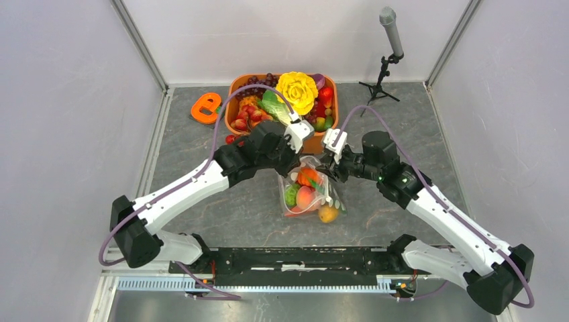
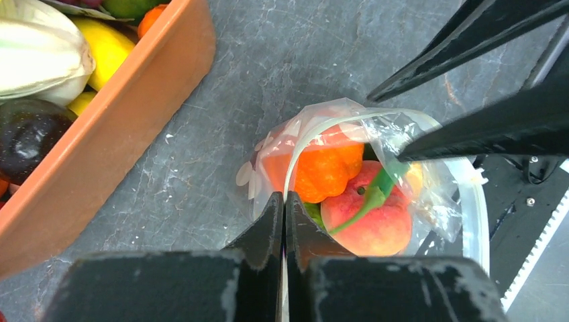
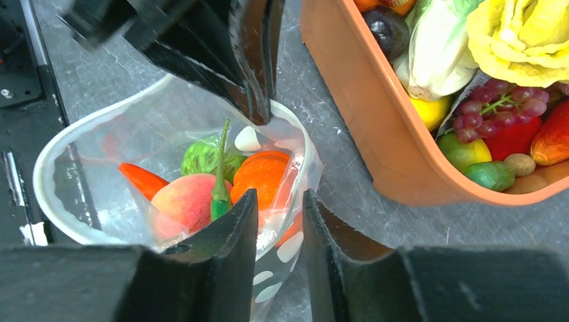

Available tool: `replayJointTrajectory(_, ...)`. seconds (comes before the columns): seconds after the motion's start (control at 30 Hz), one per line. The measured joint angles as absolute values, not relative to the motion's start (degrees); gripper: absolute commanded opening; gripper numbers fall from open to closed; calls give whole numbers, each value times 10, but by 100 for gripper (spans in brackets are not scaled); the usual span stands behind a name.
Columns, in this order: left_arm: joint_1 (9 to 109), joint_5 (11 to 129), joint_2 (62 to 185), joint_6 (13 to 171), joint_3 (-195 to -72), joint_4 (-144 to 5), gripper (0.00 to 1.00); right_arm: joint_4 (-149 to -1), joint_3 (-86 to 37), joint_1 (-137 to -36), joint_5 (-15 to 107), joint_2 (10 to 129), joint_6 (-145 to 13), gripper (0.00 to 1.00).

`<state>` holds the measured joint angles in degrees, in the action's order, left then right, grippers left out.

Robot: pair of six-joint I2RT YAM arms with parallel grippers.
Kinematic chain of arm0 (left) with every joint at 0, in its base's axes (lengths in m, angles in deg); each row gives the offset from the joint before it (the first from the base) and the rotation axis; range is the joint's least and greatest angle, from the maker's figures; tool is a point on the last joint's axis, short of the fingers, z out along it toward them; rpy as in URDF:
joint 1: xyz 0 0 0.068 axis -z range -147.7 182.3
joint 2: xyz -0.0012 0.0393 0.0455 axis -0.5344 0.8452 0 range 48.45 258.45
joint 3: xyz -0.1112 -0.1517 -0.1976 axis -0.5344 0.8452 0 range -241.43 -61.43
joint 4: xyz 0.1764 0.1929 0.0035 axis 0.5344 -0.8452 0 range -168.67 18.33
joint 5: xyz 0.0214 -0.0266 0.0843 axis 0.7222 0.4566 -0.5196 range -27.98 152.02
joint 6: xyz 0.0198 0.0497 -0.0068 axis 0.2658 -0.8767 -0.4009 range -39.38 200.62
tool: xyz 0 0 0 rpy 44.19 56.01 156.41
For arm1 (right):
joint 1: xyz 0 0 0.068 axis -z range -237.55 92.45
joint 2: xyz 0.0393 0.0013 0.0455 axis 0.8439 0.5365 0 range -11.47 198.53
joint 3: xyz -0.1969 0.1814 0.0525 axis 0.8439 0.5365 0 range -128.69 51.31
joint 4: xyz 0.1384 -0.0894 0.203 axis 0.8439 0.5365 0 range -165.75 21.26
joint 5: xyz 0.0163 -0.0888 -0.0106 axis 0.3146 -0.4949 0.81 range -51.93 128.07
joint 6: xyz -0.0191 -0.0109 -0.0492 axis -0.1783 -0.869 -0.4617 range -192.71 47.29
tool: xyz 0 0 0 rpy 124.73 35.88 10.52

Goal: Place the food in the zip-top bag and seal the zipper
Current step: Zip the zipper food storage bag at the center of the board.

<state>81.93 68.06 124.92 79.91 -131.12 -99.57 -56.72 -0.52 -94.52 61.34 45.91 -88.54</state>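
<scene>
One zip-top bag (image 3: 87,161), left tool (image 2: 284,196) pinching zipper (image 2: 475,215), right tool (image 3: 280,198) parted, orange tub (image 3: 362,114) just beside

Grey tbl (image 1: 429,141) w/ orange tub (image 1: 314,143), zip-top bag (image 1: 333,196)

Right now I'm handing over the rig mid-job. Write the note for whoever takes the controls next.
Left tool: shut on the zipper at the bag's rim.
Right tool: open, at the bag's edge close by, gripping nothing.
Zip-top bag: on the table beside the orange tub, mouth gaping.
Done: peach, orange pepper, green chilli and others are inside.
Left: seal the zipper. Grapes and more sit in the tub.
</scene>
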Motion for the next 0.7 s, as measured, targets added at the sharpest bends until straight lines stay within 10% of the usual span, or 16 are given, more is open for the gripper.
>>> replayJointTrajectory(0.17, 819, 665, 1276, 799, -1311, -993, 2, -582, 16, -945, 611, 428, -861, 74)
replayJointTrajectory(0.7, 785, 651, 1284, 817, -1328, -968, 2, -729, 293, -945, 640, 171, -847, 76)
